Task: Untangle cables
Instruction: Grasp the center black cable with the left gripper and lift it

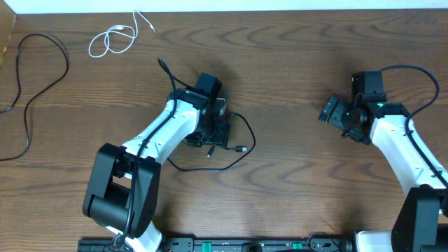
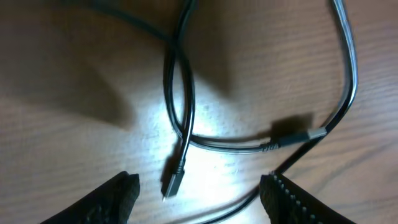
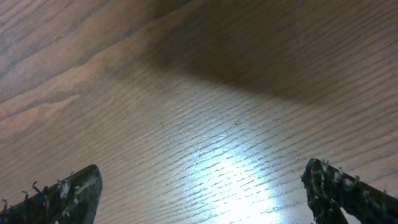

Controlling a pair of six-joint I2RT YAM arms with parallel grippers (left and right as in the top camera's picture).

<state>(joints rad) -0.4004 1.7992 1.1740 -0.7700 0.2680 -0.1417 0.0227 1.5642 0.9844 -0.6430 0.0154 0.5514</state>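
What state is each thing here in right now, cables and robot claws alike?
white cable: loosely coiled, lying apart from the others.
left black cable: spread in a long loop, untouched.
middle black cable: crossed over itself, lying on the table, not gripped.
left gripper: open, empty, above a plug end.
right gripper: open, empty, over bare wood.

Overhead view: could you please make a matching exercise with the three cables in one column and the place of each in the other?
1 white cable
2 black cable crossing itself
3 black cable in one open curve

A at the table's left edge
B under the left arm's wrist
C near the far edge, coiled

Pairs: 1-C, 2-B, 3-A
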